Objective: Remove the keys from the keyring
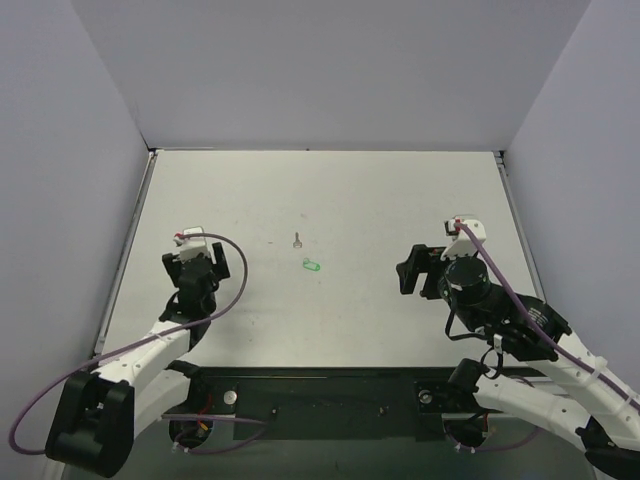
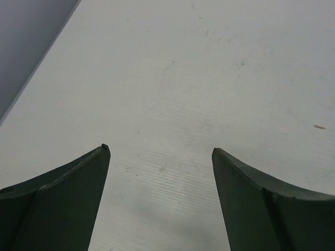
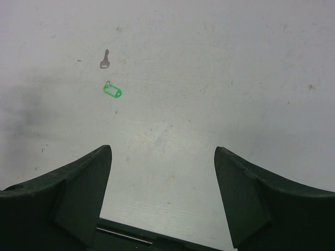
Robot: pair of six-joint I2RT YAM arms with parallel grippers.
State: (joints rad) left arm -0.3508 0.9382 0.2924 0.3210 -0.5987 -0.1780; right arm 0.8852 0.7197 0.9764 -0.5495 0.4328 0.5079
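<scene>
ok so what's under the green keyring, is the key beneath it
No. The key lies in the open just beyond the keyring, apart from it. The keyring lies flat on the white table; the patch directly beneath its tag is covered.

The small slim grey metal key (image 1: 297,240) lies on the white table (image 1: 400,200) near its middle, just behind and slightly left of the green oval plastic tag (image 1: 311,266), with a gap between them. The left gripper (image 1: 205,262) sits well to their left and the right gripper (image 1: 418,270) well to their right, level with the tag.
</scene>
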